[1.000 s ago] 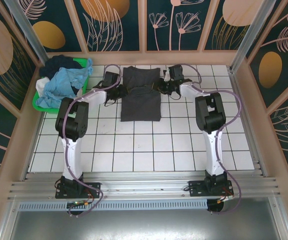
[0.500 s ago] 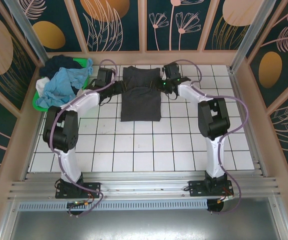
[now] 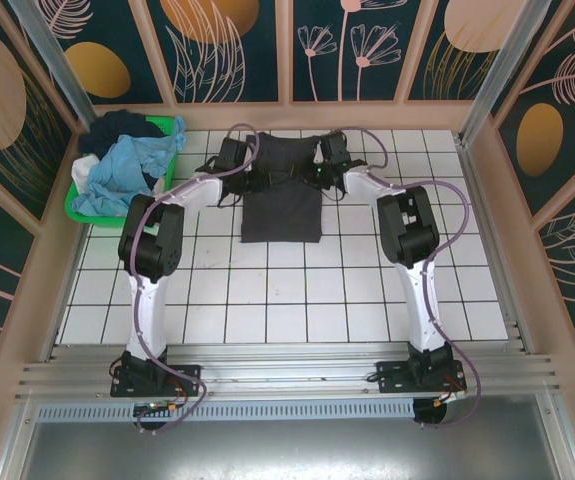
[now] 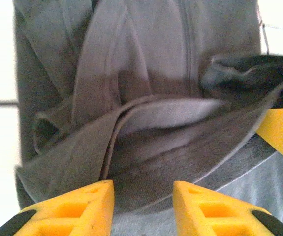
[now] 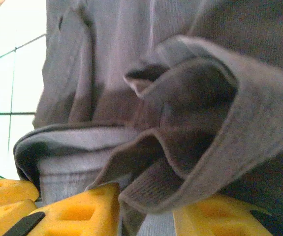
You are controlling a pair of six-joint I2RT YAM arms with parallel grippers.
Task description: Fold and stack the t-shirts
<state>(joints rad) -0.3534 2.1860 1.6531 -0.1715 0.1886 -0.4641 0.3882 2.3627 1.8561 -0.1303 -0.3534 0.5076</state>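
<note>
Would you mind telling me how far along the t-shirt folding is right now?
Early. The charcoal-grey t-shirt already lies narrowed into a strip. In hand: the left tool and right tool each pinch one of its sides around the middle, lifted, apparently for the lengthwise fold. Left: the light blue t-shirt and others heaped in the green basket; no stack yet.

White gridded tabletop [image 3: 287, 300] within wood-framed dark teal walls [image 3: 247, 75] with orange discs and pale leaf outlines.

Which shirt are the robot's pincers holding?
The charcoal-grey t-shirt, out on the table; the other shirts lie heaped in the green basket.
</note>
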